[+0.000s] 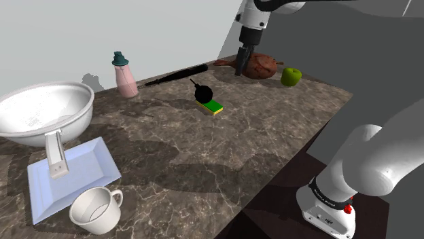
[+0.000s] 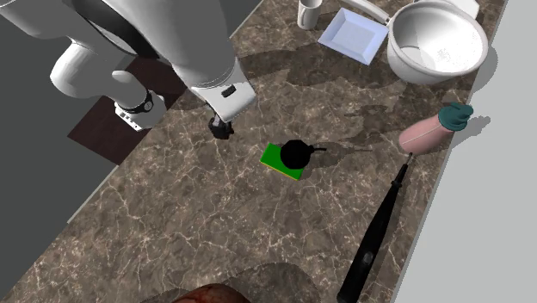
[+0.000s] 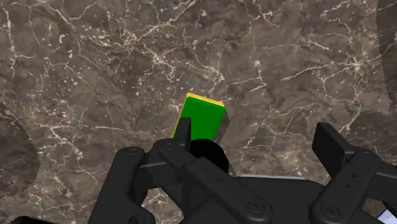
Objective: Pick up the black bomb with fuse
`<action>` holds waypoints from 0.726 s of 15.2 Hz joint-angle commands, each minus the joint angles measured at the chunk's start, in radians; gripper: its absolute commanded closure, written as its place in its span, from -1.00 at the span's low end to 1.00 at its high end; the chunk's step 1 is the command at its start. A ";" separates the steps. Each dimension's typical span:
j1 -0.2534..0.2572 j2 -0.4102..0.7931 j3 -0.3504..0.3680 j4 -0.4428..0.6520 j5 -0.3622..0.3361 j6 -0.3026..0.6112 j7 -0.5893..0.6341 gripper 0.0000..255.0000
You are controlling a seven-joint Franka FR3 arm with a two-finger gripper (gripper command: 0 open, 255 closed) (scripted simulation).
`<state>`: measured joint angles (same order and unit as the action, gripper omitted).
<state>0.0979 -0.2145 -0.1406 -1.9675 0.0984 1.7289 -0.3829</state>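
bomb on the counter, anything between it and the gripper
Nothing visible does. The open gripper hangs above bare counter beside the bomb. A flat green sponge lies under the bomb and might crowd the grasp.

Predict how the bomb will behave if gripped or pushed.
Being round, the bomb would probably roll if nudged, though the sponge under it may check that. Its curved body could slip from the gripper. The thin fuse looks a weak handle.
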 commanded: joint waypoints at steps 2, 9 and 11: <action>0.010 0.138 -0.010 0.115 0.020 0.003 -0.084 -1.00; 0.009 0.448 0.000 0.426 0.064 -0.043 -0.246 -1.00; 0.006 0.542 0.010 0.536 0.073 -0.069 -0.284 -1.00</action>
<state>0.1078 0.2810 -0.1330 -1.4802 0.1666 1.6674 -0.6403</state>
